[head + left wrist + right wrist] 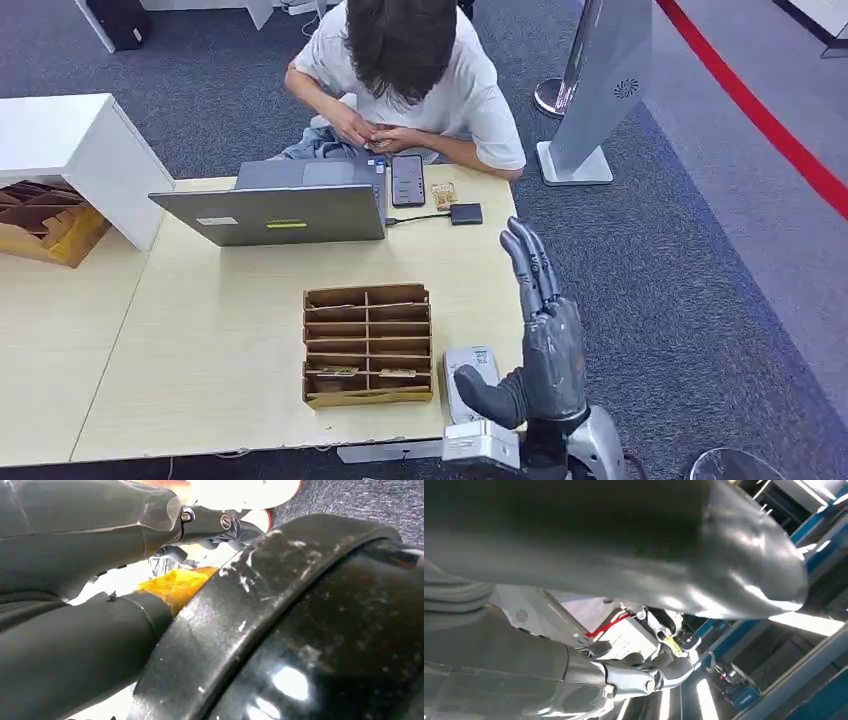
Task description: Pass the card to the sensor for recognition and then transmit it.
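Cards (339,371) lie in the organizer (368,345); right hand (541,340) open.

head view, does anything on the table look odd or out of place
Nothing looks spilled or damaged. The cardboard organizer sits square on the table, with cards only in its nearest row. The right hand is raised, fingers straight, holding nothing.

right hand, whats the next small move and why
Probably lower the right robot hand toward the cardboard tray to pick a card. The robot hand is raised beside the table's edge, fingers together and upright, holding nothing, while cards lie in the tray's near slots. A white box sits just by the thumb, so it should move with care.
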Robot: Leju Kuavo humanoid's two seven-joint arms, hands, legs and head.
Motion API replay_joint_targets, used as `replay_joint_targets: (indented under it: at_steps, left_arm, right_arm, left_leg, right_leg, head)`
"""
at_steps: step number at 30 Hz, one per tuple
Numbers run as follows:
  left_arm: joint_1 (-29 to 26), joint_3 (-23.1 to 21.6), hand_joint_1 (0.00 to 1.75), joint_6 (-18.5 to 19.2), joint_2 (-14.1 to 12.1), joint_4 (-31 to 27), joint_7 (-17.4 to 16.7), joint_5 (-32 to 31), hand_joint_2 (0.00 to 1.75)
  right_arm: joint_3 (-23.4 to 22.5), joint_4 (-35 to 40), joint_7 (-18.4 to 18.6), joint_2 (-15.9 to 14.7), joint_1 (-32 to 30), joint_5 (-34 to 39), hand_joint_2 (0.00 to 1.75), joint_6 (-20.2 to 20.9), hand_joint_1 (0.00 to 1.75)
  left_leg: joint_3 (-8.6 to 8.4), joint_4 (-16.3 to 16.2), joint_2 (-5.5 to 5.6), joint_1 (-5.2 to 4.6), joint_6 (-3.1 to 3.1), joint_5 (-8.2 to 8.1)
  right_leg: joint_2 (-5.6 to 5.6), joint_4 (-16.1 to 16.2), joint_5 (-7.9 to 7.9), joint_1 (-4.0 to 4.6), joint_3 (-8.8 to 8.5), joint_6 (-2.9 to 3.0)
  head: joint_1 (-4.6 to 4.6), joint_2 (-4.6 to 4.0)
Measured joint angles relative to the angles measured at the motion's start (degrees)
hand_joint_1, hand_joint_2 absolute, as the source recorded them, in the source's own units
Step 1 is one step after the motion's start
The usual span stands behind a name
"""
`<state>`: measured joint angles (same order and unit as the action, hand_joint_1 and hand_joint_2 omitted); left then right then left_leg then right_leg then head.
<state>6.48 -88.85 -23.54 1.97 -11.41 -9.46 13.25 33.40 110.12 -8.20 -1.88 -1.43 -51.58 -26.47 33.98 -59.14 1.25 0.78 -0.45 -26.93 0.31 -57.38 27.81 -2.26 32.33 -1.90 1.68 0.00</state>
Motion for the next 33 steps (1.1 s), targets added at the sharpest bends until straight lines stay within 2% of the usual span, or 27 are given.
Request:
replay_joint_targets:
  at_steps: [12, 20, 21, 33]
  left_arm:
    - [0.1, 0.0, 0.0, 0.4, 0.2, 0.3, 0.0, 0.0, 0.0]
    - [0.4, 0.0, 0.0, 0.9, 0.3, 0.6, 0.0, 0.1, 0.0]
    - [0.4, 0.0, 0.0, 0.9, 0.3, 0.6, 0.0, 0.1, 0.0]
    - [0.8, 0.0, 0.0, 1.3, 0.3, 0.7, 0.0, -0.4, 0.0]
  right_arm:
    - [0.3, 1.6, -3.1, 0.0, -2.2, 3.2, 0.0, 0.8, 0.0]
    - [1.0, -0.1, -4.7, -0.7, -2.3, 4.3, 0.0, 1.3, 0.0]
    - [1.1, -0.3, -4.7, -0.8, -2.3, 4.3, 1.75, 1.3, 0.0]
    - [3.2, -3.7, -4.0, -1.5, -2.2, 1.7, 1.75, 2.5, 0.0]
  left_leg:
    - [0.0, 0.0, 0.0, 0.0, 0.0, 0.0]
    - [0.0, 0.0, 0.0, 0.0, 0.0, 0.0]
    - [0.0, 0.0, 0.0, 0.0, 0.0, 0.0]
    - [0.01, 0.0, 0.0, 0.01, 0.0, 0.0]
  right_leg:
    - [0.0, 0.0, 0.01, 0.0, 0.0, 0.01]
    - [0.0, 0.0, 0.01, 0.0, 0.0, 0.0]
    - [0.0, 0.0, 0.01, 0.0, 0.0, 0.0]
    - [0.0, 0.0, 0.01, 0.01, 0.0, 0.01]
  head:
    - [0.0, 0.0]
    - [0.0, 0.0]
    - [0.0, 0.0]
    - [0.0, 0.0]
